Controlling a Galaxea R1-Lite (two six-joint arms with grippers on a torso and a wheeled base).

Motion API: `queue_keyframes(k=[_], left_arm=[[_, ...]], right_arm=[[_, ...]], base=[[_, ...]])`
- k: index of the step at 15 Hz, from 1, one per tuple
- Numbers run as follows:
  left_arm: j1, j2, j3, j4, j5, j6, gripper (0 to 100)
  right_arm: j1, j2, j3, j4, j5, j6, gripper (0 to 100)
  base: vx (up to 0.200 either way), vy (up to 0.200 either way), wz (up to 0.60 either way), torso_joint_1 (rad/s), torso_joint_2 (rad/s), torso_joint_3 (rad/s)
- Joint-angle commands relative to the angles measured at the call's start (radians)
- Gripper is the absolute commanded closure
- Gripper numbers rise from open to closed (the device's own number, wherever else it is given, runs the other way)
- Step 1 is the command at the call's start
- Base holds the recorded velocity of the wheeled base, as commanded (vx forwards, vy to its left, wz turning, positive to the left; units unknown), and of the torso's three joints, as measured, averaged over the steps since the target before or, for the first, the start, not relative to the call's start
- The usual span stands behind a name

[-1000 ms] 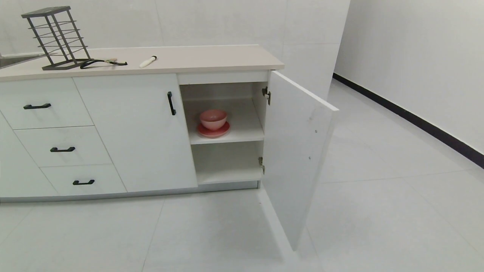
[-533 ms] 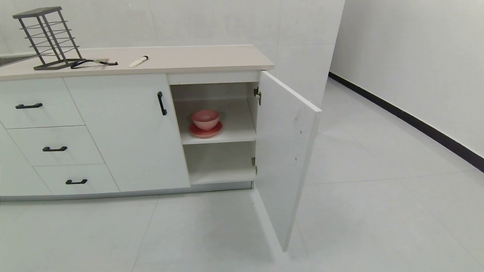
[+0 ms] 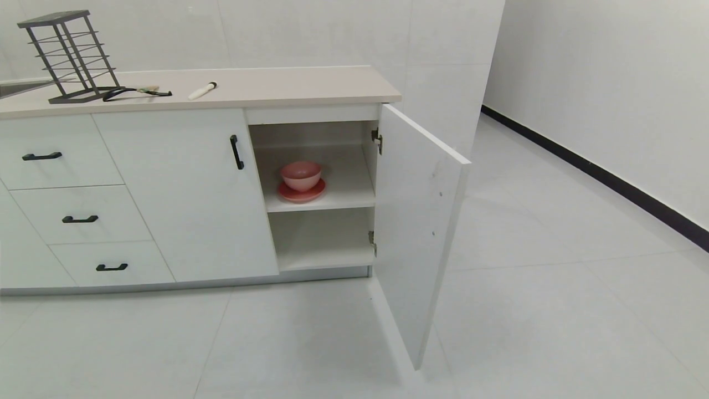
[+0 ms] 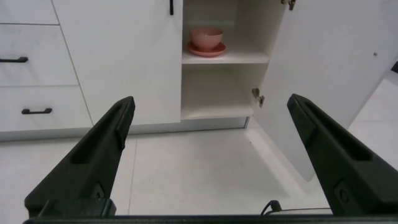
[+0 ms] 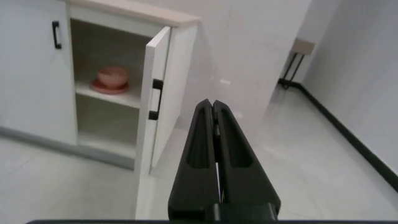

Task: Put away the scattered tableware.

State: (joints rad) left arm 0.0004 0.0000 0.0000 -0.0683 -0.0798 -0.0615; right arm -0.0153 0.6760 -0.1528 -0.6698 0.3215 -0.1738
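Observation:
A pink bowl (image 3: 301, 174) sits on a red plate (image 3: 302, 192) on the upper shelf of the open cabinet (image 3: 318, 199). The bowl (image 4: 206, 37) and plate (image 4: 206, 51) also show in the left wrist view, and the bowl (image 5: 112, 76) on its plate (image 5: 109, 87) in the right wrist view. My left gripper (image 4: 211, 106) is open, held over the floor in front of the cabinet, nothing between its fingers. My right gripper (image 5: 214, 112) is shut and empty, out in front of the open door (image 5: 154, 118).
The cabinet door (image 3: 421, 221) stands swung out over the floor. On the countertop (image 3: 299, 83) are a black wire rack (image 3: 69, 55), a black-handled utensil (image 3: 135, 92) and a white utensil (image 3: 202, 90). Drawers (image 3: 72, 216) are at the left. Bare floor spreads to the right.
The whole head view shifted between one second ago and half a second ago, so the camera moved; since then it is steady. The bowl, plate and door stand as before.

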Motion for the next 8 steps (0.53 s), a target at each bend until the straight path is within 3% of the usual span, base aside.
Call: queue_keyframes(k=[1,4,8], left_arm=[[0.001,0.000,0.000,-0.001,0.000,0.000,0],[0.001,0.000,0.000,-0.001,0.000,-0.001,0],[0.001,0.000,0.000,-0.001,0.000,0.002,0]], right_arm=[[0.054,0.516,-0.048,-0.254,0.048,-0.019,100],[0.067,0.711,-0.106,-0.392,0.050,-0.021,100],[0.121,0.850,-0.169,-0.402,0.050,-0.016,100]], base=[[0.000,0.000,0.00,0.000,0.00,0.000],[0.000,0.000,0.00,0.000,0.00,0.000],[0.000,0.000,0.00,0.000,0.00,0.000]])
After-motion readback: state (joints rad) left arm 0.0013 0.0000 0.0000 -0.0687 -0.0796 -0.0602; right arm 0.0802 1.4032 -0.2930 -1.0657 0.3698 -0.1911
